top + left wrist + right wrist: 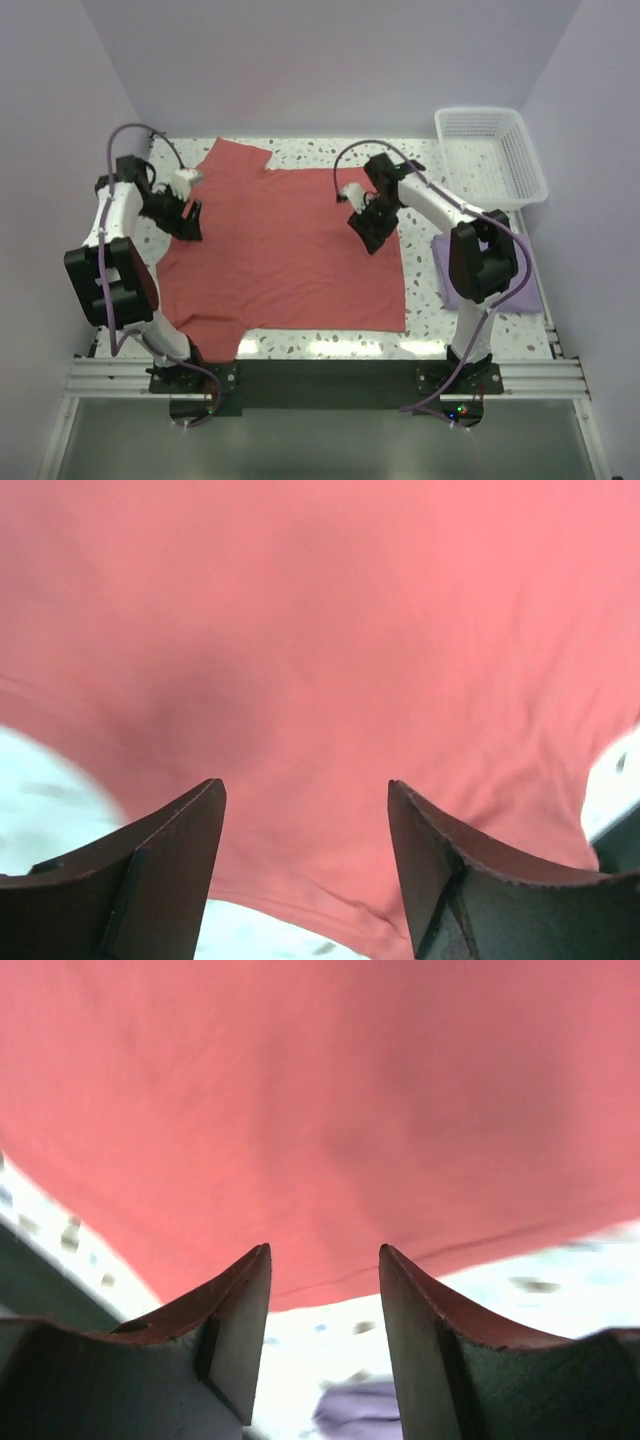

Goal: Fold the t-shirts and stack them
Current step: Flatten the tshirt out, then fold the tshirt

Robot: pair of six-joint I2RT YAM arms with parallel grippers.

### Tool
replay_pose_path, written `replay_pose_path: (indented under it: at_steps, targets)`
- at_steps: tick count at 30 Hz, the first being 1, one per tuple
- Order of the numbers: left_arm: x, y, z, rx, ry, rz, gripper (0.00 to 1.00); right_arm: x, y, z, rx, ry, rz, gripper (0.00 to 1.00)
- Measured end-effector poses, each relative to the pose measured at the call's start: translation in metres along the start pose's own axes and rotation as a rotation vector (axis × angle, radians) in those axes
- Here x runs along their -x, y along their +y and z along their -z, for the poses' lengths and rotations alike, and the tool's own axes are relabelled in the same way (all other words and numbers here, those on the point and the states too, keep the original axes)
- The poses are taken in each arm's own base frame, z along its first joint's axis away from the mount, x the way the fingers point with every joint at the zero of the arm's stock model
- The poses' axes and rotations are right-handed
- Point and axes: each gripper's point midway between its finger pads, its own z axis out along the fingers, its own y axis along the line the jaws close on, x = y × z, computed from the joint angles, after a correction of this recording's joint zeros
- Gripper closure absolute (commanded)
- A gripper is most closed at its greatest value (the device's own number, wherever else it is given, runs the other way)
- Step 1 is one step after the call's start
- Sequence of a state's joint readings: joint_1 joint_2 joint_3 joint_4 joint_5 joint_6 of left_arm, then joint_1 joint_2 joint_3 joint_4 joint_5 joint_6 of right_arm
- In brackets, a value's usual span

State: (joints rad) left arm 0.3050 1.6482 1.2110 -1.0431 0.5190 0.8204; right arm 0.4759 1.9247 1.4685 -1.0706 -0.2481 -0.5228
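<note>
Salmon t-shirt [280, 250] lies spread flat, left of the white basket [478, 112]. The folded lavender t-shirt [528, 292] sits just on the basket's near side. The left gripper [305, 790], jaws spread wide and empty, hovers over the salmon edge farthest from the basket. The right gripper [325, 1252], likewise spread, hovers over the edge nearer it.

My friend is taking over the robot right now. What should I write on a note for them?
Left gripper: open, holding nothing, over the left edge of the red t-shirt.
Right gripper: open, holding nothing, near the shirt's right edge.
Red t-shirt: spread flat on the table, not folded yet.
Purple t-shirt: already folded, lying on the right beside the right arm.
Still to do: fold the red one, then stack the two.
</note>
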Motion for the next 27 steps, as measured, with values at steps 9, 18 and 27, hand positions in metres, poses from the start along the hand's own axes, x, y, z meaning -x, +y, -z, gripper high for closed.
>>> replay_pose_path:
  at_steps: [9, 18, 27]
  targets:
    - [0.191, 0.139, 0.050, 0.264, -0.448, 0.026, 0.26, 0.098, -0.159, 0.089, -0.274, -0.480, -0.221, 0.37]
    - [0.244, 0.203, 0.005, 0.322, -0.600, 0.152, 0.24, 0.140, -0.262, 0.044, -0.349, -0.671, -0.432, 0.41]
    - [0.276, 0.214, -0.016, 0.379, -0.669, 0.135, 0.23, 0.154, -0.305, 0.017, -0.426, -0.763, -0.517, 0.52]
